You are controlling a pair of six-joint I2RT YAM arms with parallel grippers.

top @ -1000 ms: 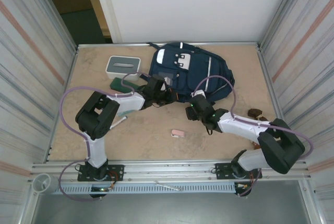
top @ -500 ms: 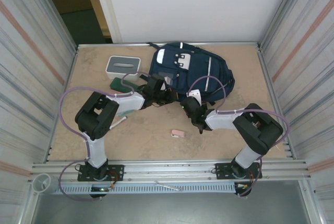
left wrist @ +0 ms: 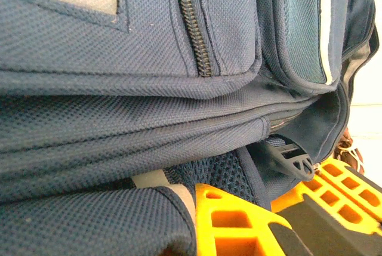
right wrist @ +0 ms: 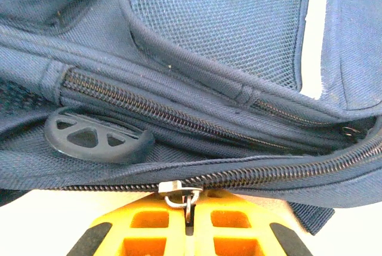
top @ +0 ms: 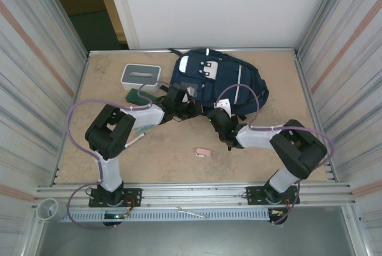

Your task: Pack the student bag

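The right gripper (right wrist: 190,211) has its orange fingers pinched together on the zipper pull (right wrist: 179,187) of the bag (top: 218,83). The left gripper (top: 181,104) presses into the bag's near edge, and it is nearly closed. The bag lies flat at the back of the sandy table (top: 167,163), between ribbed metal walls (top: 36,77), with its near edge hidden under both wrists.
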